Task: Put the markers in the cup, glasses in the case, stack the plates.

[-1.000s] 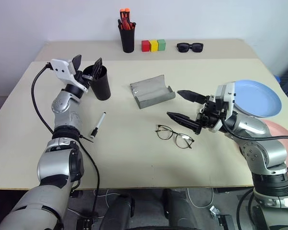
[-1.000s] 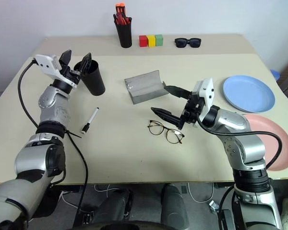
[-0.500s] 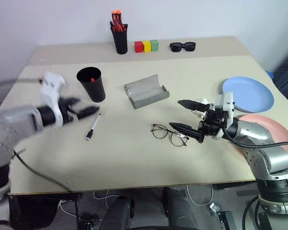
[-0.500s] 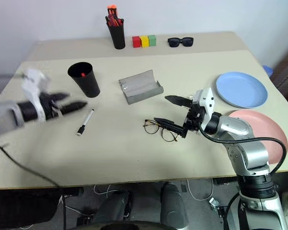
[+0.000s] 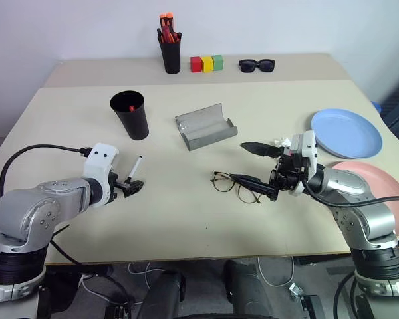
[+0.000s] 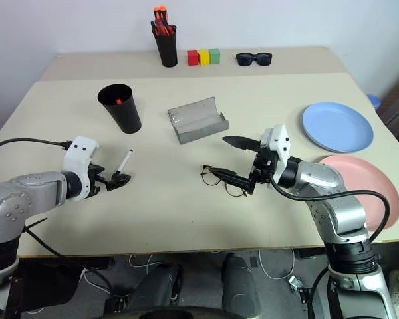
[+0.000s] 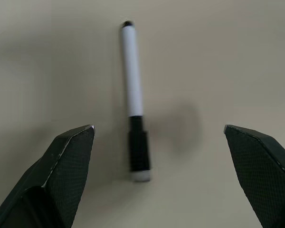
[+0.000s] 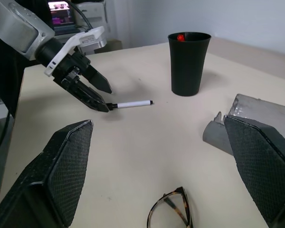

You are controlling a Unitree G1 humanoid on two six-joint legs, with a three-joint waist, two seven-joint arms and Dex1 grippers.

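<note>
One of the two markers, the red-capped marker (image 5: pixel 131 107), is already standing inside the cup (image 5: pixel 130 115), while the white marker (image 5: pixel 134 167) is lying on the table (image 5: pixel 186 206) between the released fingers of the left gripper (image 5: pixel 133 187), which is holding nothing; the right gripper (image 5: pixel 253 163), likewise spread wide and empty, is hovering well above the level of the single pair of glasses (image 5: pixel 235 186), which are lying short of the one open case (image 5: pixel 205 125). The two plates, light blue plate (image 5: pixel 346 133) and pink plate (image 5: pixel 379 183), are sitting side by side near the table's right edge, not yet stacked
</note>
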